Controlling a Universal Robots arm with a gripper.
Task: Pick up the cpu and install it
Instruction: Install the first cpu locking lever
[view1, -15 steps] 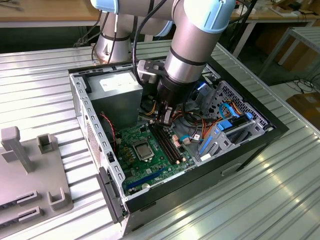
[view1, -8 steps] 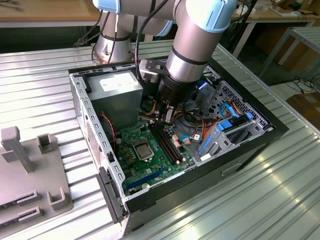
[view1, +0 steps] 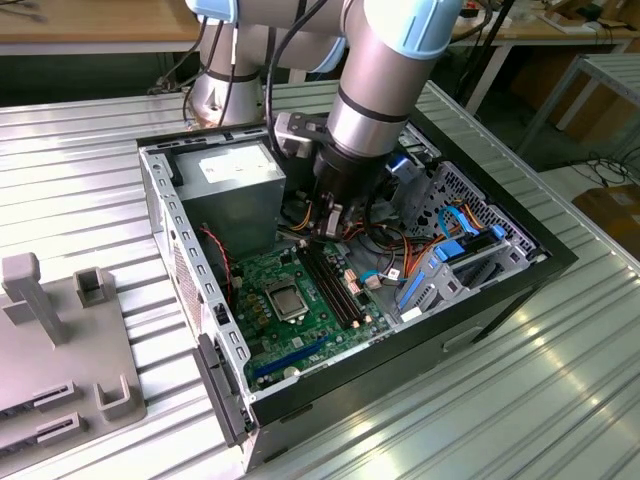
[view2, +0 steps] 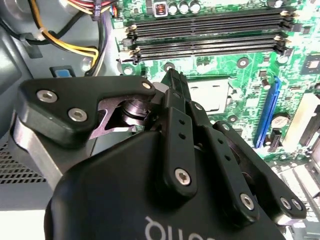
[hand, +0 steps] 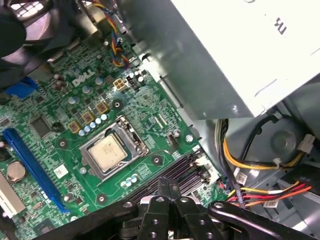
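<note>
The cpu (hand: 107, 152) is a small silver-grey square lying flat inside the metal-framed socket (hand: 131, 131) on the green motherboard (hand: 60, 107). In the exterior view the cpu (view1: 287, 298) sits mid-board inside the open computer case. My gripper (hand: 167, 187) hangs above the memory slots (hand: 182, 175), a short way off the socket, with its black fingers (hand: 162, 186) pressed together and nothing between them. In the second wrist view the gripper (view2: 175, 80) partly hides the cpu (view2: 212, 95). From the exterior view, the gripper (view1: 327, 232) is just behind the socket.
A big grey power supply box (view1: 235, 180) stands beside the board. Bundles of coloured cables (hand: 260, 187) run close to the gripper. Blue drive brackets (view1: 450, 255) fill the case's side toward the exterior view's right. A grey fixture (view1: 60, 340) lies on the ribbed metal table (view1: 480, 410).
</note>
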